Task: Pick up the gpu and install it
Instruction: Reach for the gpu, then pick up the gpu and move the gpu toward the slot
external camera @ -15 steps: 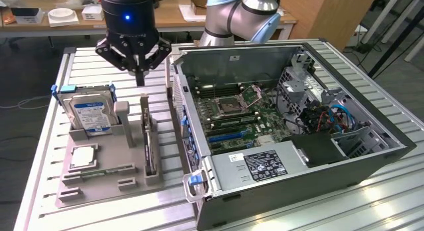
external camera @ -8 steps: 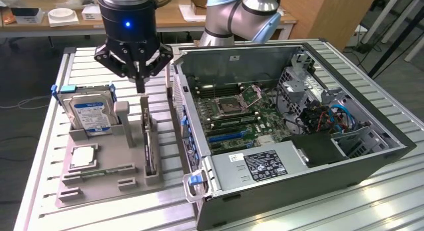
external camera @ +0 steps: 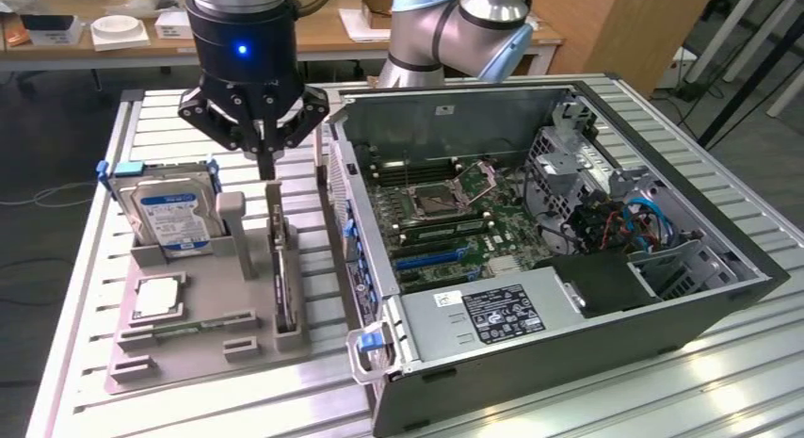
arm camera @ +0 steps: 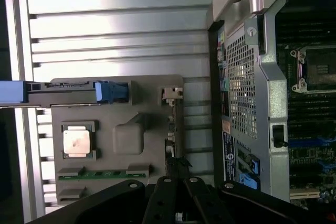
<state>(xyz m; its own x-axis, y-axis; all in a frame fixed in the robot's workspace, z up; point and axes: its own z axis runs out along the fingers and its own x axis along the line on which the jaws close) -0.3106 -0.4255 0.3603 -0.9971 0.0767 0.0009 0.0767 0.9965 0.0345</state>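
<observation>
The gpu (external camera: 281,268) is a thin dark card standing on edge in a slot of the grey holder tray (external camera: 251,348), on the side nearest the computer case. My gripper (external camera: 267,170) hangs above the card's far end, fingers shut with nothing between them and clear of the card. In the wrist view the gpu (arm camera: 169,129) shows edge-on along the tray's side, and my gripper (arm camera: 177,174) sits just over one end of it.
The open computer case (external camera: 703,297) lies to the exterior view's right, motherboard (external camera: 440,221) exposed. The tray also holds a hard drive (external camera: 169,212) in a blue-tabbed bracket, a processor (external camera: 157,297) and a green memory stick (external camera: 201,327). A ribbed metal table (external camera: 151,118) carries everything.
</observation>
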